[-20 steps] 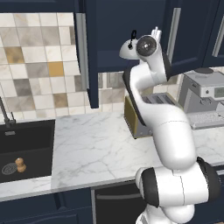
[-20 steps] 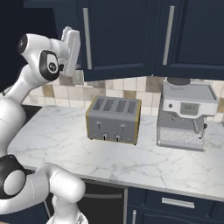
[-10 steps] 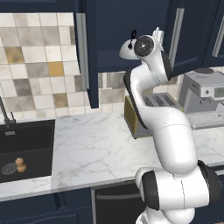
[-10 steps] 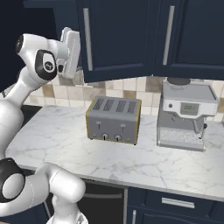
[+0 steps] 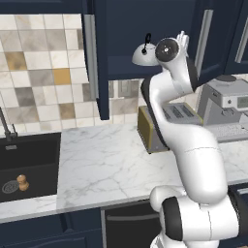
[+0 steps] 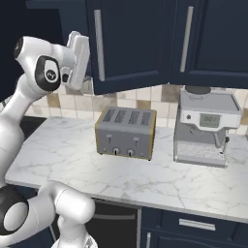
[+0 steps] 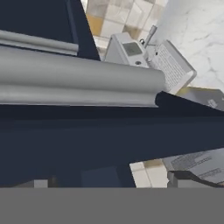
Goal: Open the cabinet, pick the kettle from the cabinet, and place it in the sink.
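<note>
I had the white arm's two-finger gripper (image 6: 81,57) raised high against the dark navy wall cabinet (image 5: 145,34), right at the edge of its tall flat door. From the hand camera, the door's long silver bar handle (image 7: 83,83) ran straight across the picture, very close to the lens, and one dark fingertip (image 7: 186,177) showed at the lower right; the jaws stood spread wide, grasping nothing. In the left base view both doors hung swung outward, and the small dome-shaped silver-white kettle (image 5: 144,55) with its thin black arched handle sat on the shelf inside, just beside the arm's wrist. The black rectangular sink (image 5: 29,150) lay well apart to the lower left, set into the white marble counter (image 5: 111,164). The boxy silver four-slot toaster (image 6: 127,131) and grey espresso machine (image 6: 207,127) stood on the counter beneath the cabinet.
</note>
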You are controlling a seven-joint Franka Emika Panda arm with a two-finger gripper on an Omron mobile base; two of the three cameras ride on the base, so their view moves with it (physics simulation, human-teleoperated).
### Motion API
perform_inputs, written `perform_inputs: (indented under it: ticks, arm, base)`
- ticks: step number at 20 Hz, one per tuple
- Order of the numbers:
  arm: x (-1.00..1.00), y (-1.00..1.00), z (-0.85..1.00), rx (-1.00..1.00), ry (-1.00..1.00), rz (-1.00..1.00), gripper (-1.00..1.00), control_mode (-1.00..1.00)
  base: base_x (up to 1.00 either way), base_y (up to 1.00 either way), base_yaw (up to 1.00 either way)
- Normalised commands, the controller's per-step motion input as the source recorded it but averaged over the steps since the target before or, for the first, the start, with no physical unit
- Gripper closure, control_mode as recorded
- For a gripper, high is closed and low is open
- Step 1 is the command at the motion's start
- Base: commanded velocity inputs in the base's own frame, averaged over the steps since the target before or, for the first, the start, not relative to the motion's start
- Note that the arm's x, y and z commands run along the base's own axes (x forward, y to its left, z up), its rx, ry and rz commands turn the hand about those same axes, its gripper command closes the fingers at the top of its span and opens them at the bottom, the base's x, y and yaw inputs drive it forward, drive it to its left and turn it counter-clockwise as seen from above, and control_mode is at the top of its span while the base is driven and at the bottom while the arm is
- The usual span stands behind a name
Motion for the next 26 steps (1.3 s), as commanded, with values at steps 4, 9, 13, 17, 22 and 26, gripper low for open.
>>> perform_inputs:
  ticks: [4, 9, 13, 17, 22, 26]
  arm:
    - [-0.43, -0.44, 0.13, 0.1, -0.03, -0.05, -1.0, -1.0]
    - [-0.43, -0.46, 0.11, 0.05, -0.03, -0.07, -1.0, -1.0]
    - [-0.42, -0.5, 0.08, 0.01, -0.05, -0.1, -1.0, -1.0]
    - [-0.39, -0.51, 0.06, 0.0, -0.06, -0.13, -1.0, -1.0]
    - [-0.38, -0.52, 0.07, 0.0, -0.04, -0.14, -1.0, -1.0]
    - [-0.36, -0.53, 0.08, 0.0, 0.0, -0.14, -1.0, -1.0]
  base:
    - [0.0, 0.0, 0.0]
    - [0.0, 0.0, 0.0]
    - [0.0, 0.0, 0.0]
    - [0.0, 0.0, 0.0]
    - [0.0, 0.0, 0.0]
    - [0.0, 0.0, 0.0]
